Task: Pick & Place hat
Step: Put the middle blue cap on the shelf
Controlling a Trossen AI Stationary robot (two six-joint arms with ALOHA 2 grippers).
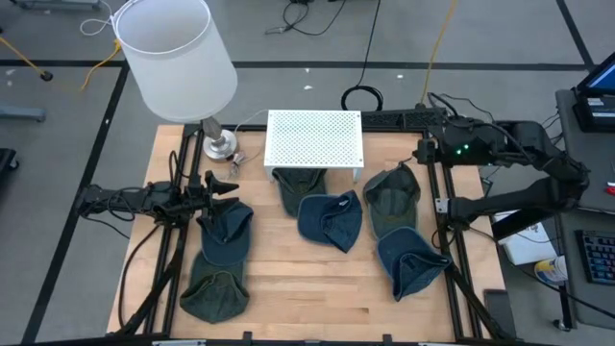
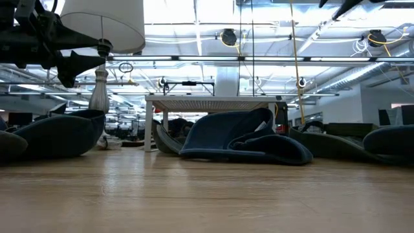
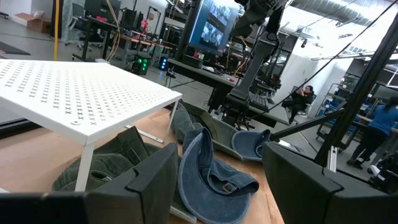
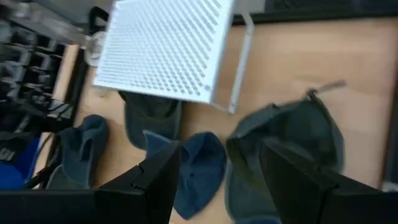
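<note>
Blue denim, the middle hat (image 1: 330,220) lies crumpled on the table just in front of the white rack (image 1: 314,138), between the two arms. The left gripper (image 1: 229,185), fingers wide and empty, hovers at the table's left edge, the hat off to its right. The right gripper (image 4: 211,180), parted and empty, hangs high by the back right corner; the left looks somewhat nearer.

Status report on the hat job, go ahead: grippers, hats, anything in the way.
Left gripper open, empty, above the table's left side. Right gripper open, empty, high over the right side. Six hats lying loose on the table, none picked. White perforated stand covers part of one green hat.
</note>
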